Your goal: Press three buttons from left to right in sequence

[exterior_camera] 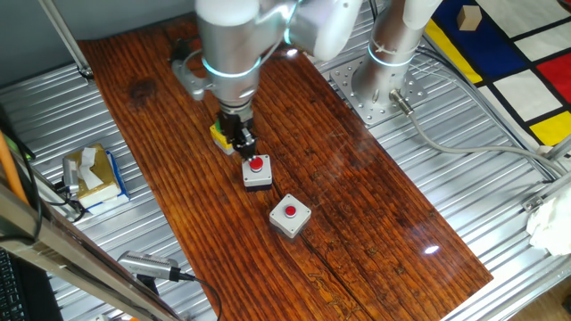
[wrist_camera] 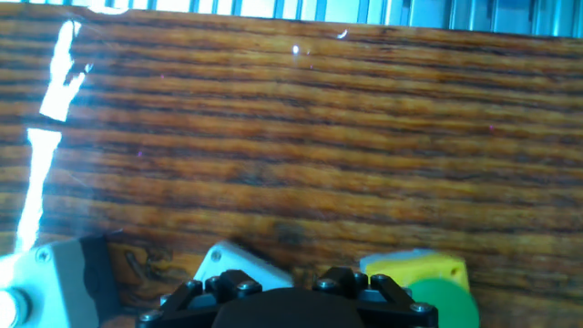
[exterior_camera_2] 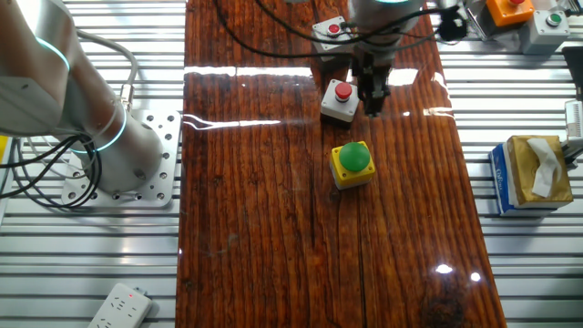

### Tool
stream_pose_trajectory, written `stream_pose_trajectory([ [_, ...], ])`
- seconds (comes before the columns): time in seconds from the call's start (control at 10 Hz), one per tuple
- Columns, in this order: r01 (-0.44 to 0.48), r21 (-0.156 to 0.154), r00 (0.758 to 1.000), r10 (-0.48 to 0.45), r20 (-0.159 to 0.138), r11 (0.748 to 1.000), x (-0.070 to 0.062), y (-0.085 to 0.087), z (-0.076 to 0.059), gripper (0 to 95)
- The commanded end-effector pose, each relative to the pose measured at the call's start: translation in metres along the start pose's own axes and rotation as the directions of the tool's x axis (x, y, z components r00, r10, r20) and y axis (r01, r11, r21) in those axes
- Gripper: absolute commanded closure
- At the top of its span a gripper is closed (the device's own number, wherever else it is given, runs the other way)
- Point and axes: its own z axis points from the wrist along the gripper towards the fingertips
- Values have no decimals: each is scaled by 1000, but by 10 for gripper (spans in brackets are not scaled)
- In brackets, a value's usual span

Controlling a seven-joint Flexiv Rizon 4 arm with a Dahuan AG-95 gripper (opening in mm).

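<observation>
Grey button box (exterior_camera: 290, 217) farther off; jaws (exterior_camera: 244, 141) beside white-and-black box (exterior_camera: 257, 171), state unclear

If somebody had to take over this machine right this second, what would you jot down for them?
Gripper: low over the board, between the yellow box and the white-and-black box; whether the fingers are open or shut does not show.
Buttons: three boxes in a diagonal row on the wooden board; yellow with green cap at one end, white-and-black with red cap in the middle, grey box with red cap at the other end.
Done: cannot tell from the pictures whether any cap has been pressed.
Left: probably the middle button next, then the grey one.
</observation>
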Motion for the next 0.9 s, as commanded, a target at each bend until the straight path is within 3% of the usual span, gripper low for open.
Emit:
stream_pose_trajectory([
  [0.1,-4,-11,1000,4,11,1000,1,2,4,380],
  [0.9,-11,-9,999,11,30,1000,14,7,15,380],
])
